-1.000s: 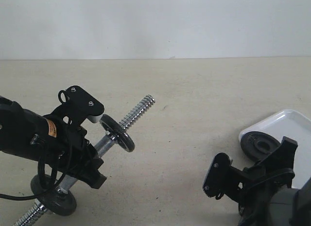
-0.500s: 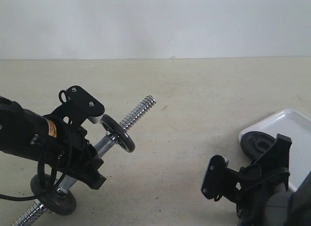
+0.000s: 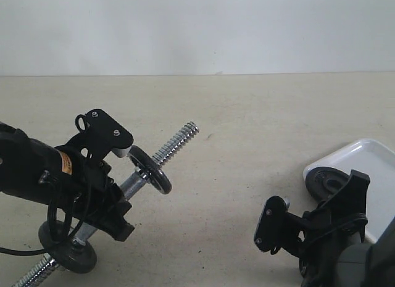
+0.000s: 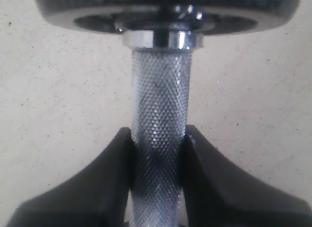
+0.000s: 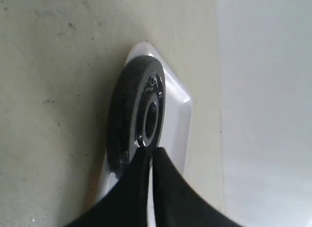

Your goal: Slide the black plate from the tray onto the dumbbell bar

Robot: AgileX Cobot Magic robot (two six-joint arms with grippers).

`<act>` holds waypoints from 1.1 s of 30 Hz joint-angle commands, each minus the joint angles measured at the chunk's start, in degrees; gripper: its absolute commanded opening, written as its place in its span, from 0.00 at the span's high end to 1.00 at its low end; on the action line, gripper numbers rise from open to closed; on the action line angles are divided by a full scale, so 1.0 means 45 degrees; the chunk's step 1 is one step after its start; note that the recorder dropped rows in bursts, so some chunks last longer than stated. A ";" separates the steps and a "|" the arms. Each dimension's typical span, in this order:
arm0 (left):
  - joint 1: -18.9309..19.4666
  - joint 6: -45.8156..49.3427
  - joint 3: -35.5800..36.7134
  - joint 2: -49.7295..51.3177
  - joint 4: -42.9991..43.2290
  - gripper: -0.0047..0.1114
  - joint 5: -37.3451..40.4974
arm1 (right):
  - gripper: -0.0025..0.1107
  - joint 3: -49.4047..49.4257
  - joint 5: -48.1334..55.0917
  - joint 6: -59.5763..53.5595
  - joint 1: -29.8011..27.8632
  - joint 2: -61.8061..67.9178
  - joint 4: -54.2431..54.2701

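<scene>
The dumbbell bar (image 3: 176,142) lies slanted on the table, its chrome threaded end pointing up and to the right. My left gripper (image 4: 158,134) is shut on its cross-hatched shaft (image 4: 161,90), just behind a small black disc (image 4: 165,12) with a chrome nut (image 4: 161,39). The black plate (image 3: 322,181) sits at the near-left corner of the white tray (image 3: 370,157). In the right wrist view the black plate (image 5: 129,114) looks tilted against the tray (image 5: 178,114) rim. My right gripper (image 5: 150,151) is shut, its tips at the plate's hub just below the centre hole, with nothing between them.
Two small black discs (image 3: 150,170) (image 3: 68,250) sit on the bar, one on each side of my left gripper (image 3: 123,191). Bare beige tabletop (image 3: 247,133) lies between the bar and the tray. A white wall stands behind the table.
My right arm has edged a little left, and covers more of the black plate. The left arm and the bar have not moved.
</scene>
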 commanded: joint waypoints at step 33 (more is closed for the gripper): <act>0.0011 0.0615 -0.0444 -0.0436 -0.0142 0.92 -0.6347 | 0.45 0.0023 -0.0769 0.0190 0.0028 0.0077 -0.0233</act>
